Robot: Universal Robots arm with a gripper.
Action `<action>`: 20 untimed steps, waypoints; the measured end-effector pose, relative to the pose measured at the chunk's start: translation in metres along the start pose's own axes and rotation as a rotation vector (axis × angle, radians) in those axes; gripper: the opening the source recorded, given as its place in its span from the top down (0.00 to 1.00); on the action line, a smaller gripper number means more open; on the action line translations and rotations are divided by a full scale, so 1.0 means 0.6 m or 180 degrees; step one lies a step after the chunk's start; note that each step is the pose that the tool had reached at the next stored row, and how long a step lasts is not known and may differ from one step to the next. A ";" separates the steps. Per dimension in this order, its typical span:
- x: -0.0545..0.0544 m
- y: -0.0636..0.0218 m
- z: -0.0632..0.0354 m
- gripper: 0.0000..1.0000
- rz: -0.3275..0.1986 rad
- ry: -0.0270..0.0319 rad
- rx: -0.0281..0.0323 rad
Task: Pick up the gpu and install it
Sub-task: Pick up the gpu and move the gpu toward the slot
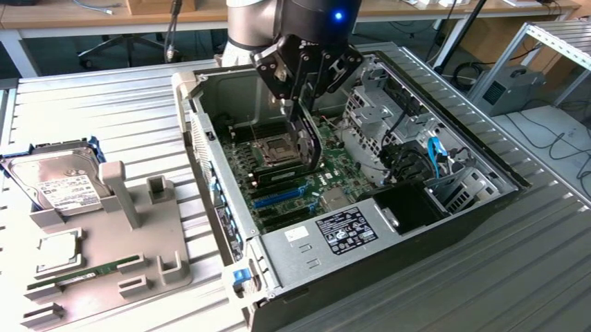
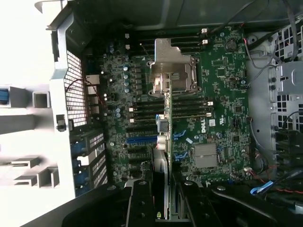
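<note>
The gpu (image 1: 306, 142) (image 2: 162, 163) is clamped between the two black metal fingers of the gripper (image 1: 305, 93) (image 2: 166, 198), whose jaws are part-closed on the upper edge of the thin black card. The card is held on edge and hangs down inside the open computer case (image 1: 517, 181) (image 2: 57, 75). Its lower end is seen just above the green motherboard (image 1: 344, 166) (image 2: 222, 90) on the floor of the case, though contact with the board cannot be made out. In the wrist view the card runs crosswise to a blue slot (image 2: 142, 139), and the square silver CPU socket (image 2: 171, 71) lies beyond its far end. "DELL" is printed in white on the board. A sheet-metal power supply box (image 1: 347, 232) with a black label is fitted at the case's near end. Outside the case, towards the exterior view's left, a silver hard drive (image 1: 60, 183) with a white label and a narrow green memory stick (image 1: 83, 273) are kept on a grey moulded holder (image 1: 111, 235).
</note>
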State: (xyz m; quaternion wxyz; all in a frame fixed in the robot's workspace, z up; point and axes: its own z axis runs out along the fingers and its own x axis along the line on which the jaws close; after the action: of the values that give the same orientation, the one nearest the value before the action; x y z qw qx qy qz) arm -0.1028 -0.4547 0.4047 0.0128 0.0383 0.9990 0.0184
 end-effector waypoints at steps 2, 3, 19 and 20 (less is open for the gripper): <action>-0.004 0.000 0.001 0.74 0.0000 0.0000 0.0000; -0.006 0.000 0.002 0.74 0.0000 0.0000 0.0000; -0.025 0.002 0.009 0.74 0.0000 0.0001 0.0000; -0.026 0.002 0.009 0.74 0.0000 0.0001 0.0000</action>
State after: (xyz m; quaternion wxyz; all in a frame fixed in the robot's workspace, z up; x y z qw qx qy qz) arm -0.0872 -0.4547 0.3997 0.0126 0.0383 0.9990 0.0184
